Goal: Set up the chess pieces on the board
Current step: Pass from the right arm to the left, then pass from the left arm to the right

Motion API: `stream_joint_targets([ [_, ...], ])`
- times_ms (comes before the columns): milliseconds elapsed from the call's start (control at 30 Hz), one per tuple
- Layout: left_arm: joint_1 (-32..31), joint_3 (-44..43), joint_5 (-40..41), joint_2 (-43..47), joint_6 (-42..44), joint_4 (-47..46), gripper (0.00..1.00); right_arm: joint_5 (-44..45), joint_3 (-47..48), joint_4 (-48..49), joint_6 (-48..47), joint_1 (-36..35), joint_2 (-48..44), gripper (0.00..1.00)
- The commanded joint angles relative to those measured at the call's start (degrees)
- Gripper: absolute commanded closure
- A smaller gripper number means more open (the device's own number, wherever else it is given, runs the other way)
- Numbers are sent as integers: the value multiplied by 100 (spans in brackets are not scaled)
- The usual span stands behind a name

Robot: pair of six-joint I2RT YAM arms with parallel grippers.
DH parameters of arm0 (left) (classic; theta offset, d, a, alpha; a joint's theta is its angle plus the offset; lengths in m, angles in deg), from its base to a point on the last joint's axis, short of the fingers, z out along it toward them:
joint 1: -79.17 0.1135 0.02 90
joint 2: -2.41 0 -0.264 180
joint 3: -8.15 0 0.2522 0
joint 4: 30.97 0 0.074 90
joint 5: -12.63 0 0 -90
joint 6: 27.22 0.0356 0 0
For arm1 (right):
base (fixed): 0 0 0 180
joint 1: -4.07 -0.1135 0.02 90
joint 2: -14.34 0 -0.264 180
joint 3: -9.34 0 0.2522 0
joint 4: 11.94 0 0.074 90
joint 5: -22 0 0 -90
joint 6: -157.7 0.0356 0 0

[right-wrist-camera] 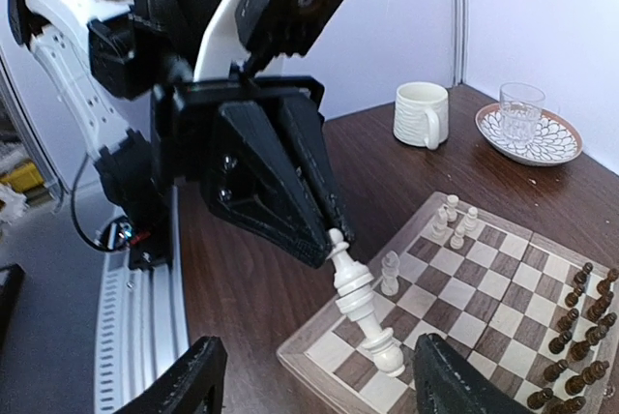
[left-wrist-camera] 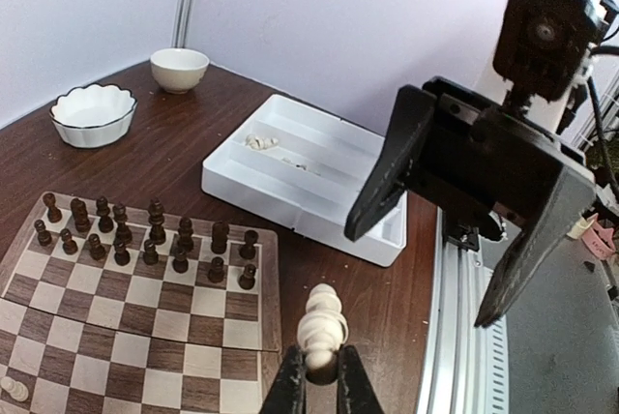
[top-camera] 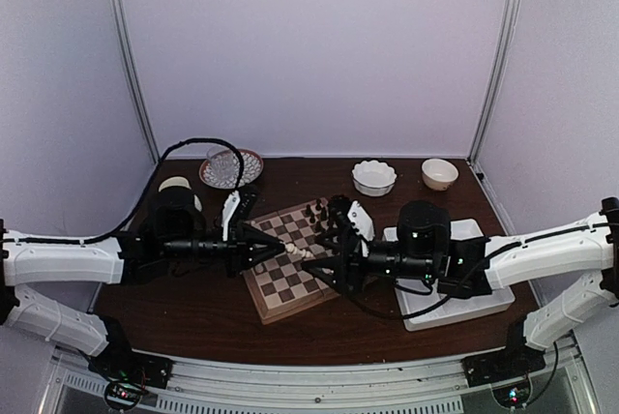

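Note:
A tall cream-white chess piece (right-wrist-camera: pixel 363 308) hangs tilted over the near corner of the board (right-wrist-camera: pixel 464 298), base end downward. My left gripper (right-wrist-camera: pixel 334 235) is shut on its thin top end. In the left wrist view the piece (left-wrist-camera: pixel 322 327) sticks out beyond the left gripper (left-wrist-camera: pixel 322 375). My right gripper (right-wrist-camera: pixel 324 380) is open, its fingers spread wide to either side of the piece without touching it. From above, both grippers meet over the board (top-camera: pixel 290 283). A few cream pieces (right-wrist-camera: pixel 455 219) stand on the board, one more (right-wrist-camera: pixel 390 274) alone. Dark pieces (left-wrist-camera: pixel 145 235) fill the far rows.
A white tray (left-wrist-camera: pixel 309 177) with a few small cream pieces lies right of the board. Two white bowls (top-camera: pixel 373 177) (top-camera: pixel 440 173) stand at the back right. A mug (right-wrist-camera: pixel 423 114) and a glass on a patterned plate (right-wrist-camera: pixel 527 119) stand at the back left.

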Motion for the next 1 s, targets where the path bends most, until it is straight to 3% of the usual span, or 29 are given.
stream_joint_targets([
  [0, 32, 183, -438, 304, -185, -673, 100, -741, -199, 517, 660, 353, -258, 30],
  [233, 32, 551, -712, 495, -342, -1563, 100, -1611, -206, 979, 1277, 656, -103, 32],
  [700, 32, 719, -794, 451, -476, -2057, 100, -2326, -39, 1354, 1616, 657, 313, 51],
  [967, 32, 616, -912, 242, -477, -2056, 100, -2388, -57, 1510, 1717, 677, 358, 71],
])
